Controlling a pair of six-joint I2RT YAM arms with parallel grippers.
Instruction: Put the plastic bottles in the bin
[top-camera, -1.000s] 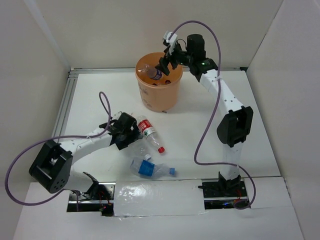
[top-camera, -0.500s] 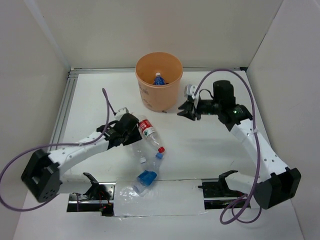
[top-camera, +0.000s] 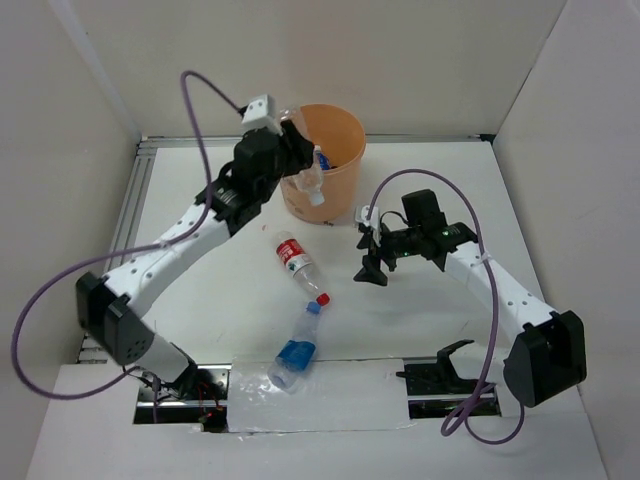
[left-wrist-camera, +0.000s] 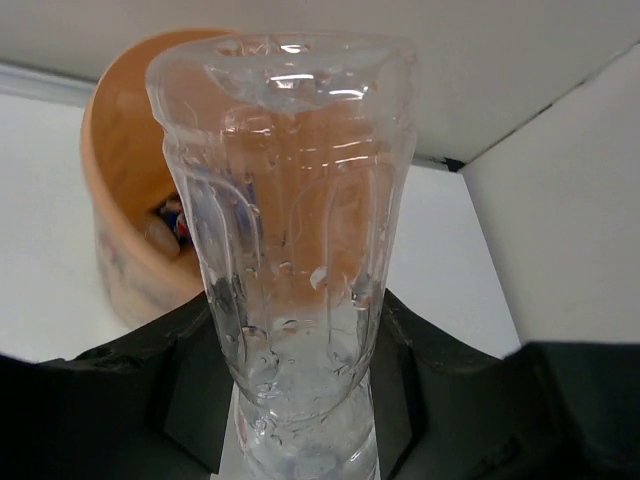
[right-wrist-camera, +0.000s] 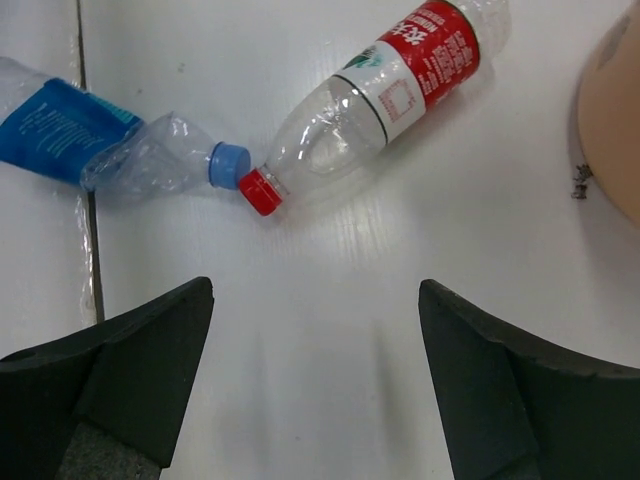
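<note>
Your left hand (top-camera: 295, 155) is clamped on a clear bottle (left-wrist-camera: 290, 230), held up at the left rim of the orange bin (top-camera: 340, 195). Your right hand (right-wrist-camera: 315, 290) hangs with its fingers apart above the desk (top-camera: 420, 320), near the red-label bottle (right-wrist-camera: 400, 80) and the crushed blue-label bottle (right-wrist-camera: 70, 130), which lie cap to cap.

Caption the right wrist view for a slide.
Open right gripper hovers over the table, above a red-labelled bottle and a crushed blue-labelled bottle, their caps close together.
</note>
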